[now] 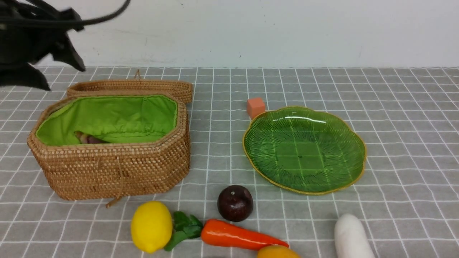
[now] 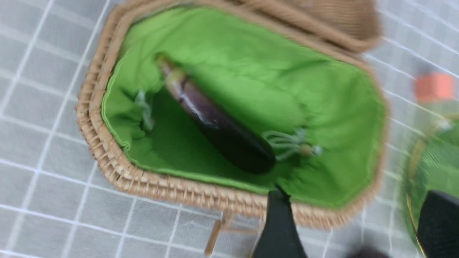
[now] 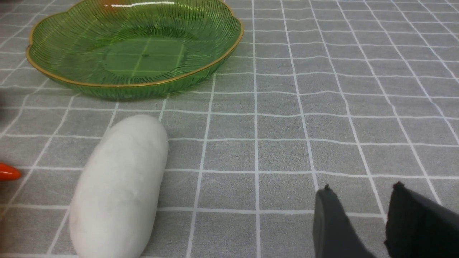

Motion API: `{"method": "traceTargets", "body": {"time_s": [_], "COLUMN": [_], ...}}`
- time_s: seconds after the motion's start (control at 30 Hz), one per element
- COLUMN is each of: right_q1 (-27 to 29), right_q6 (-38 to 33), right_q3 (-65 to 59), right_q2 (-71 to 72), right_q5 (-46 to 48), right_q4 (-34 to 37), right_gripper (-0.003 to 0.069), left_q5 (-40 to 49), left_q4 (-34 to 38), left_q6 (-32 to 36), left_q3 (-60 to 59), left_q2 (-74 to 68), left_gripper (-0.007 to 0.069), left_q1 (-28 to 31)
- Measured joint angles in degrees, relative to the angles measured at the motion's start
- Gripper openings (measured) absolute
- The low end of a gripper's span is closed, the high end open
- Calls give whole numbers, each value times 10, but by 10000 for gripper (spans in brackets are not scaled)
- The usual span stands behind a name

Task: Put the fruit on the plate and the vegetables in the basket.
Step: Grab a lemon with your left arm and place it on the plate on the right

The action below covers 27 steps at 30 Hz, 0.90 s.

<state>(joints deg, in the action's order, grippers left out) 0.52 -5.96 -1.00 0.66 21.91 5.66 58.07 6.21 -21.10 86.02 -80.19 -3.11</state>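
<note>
The wicker basket (image 1: 107, 172) stands open at the left, and the purple eggplant (image 1: 89, 139) lies on its green lining. My left gripper (image 1: 59, 75) hangs open and empty above the basket's far left corner. In the left wrist view the eggplant (image 2: 218, 122) lies slantwise inside the basket (image 2: 161, 186), beyond the open gripper (image 2: 356, 193). The green plate (image 1: 304, 150) is empty. Along the front lie the lemon (image 1: 151, 225), carrot (image 1: 233, 234), plum (image 1: 235, 202), mango-like fruit (image 1: 278, 252) and white radish (image 1: 353, 238). My right gripper (image 3: 362, 188) is open over bare cloth, apart from the radish (image 3: 118, 186) and plate (image 3: 136, 46).
A small orange cube (image 1: 255, 106) sits against the plate's far left rim. The basket's lid (image 1: 143, 87) lies folded back behind it. A grey checked cloth covers the table, and a white wall runs behind it.
</note>
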Motion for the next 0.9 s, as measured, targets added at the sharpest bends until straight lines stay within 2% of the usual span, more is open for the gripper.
{"method": "traceTargets", "body": {"time_s": [0.17, 0.2, 0.27, 0.3, 0.43, 0.57, 0.7, 0.87, 0.9], "right_q1": [0, 0, 0, 0, 0, 0, 0, 0, 0], "right_q6": [0, 0, 0, 0, 0, 0, 0, 0, 0], "right_q3": [0, 0, 0, 0, 0, 0, 0, 0, 0], "right_q2": [0, 0, 0, 0, 0, 0, 0, 0, 0], "right_q5": [0, 0, 0, 0, 0, 0, 0, 0, 0], "right_q4": [0, 0, 0, 0, 0, 0, -1, -1, -1], "right_gripper": [242, 242, 242, 242, 242, 242, 242, 242, 242], "left_q5": [-2, -4, -4, -4, -2, -22, -28, -28, -28], "left_q4": [-34, -46, -58, -62, -116, -152, -152, -154, -156], "left_q6": [44, 45, 34, 31, -17, -66, -94, -103, -103], "left_q3": [-76, -115, -150, -157, -193, -195, -195, -195, -192], "left_q2": [67, 72, 64, 61, 0, -73, -129, -203, -215], "left_gripper": [487, 498, 516, 519, 592, 636, 632, 562, 519], "left_q1": [-62, -100, -146, -151, -223, -249, -252, -252, -252]}}
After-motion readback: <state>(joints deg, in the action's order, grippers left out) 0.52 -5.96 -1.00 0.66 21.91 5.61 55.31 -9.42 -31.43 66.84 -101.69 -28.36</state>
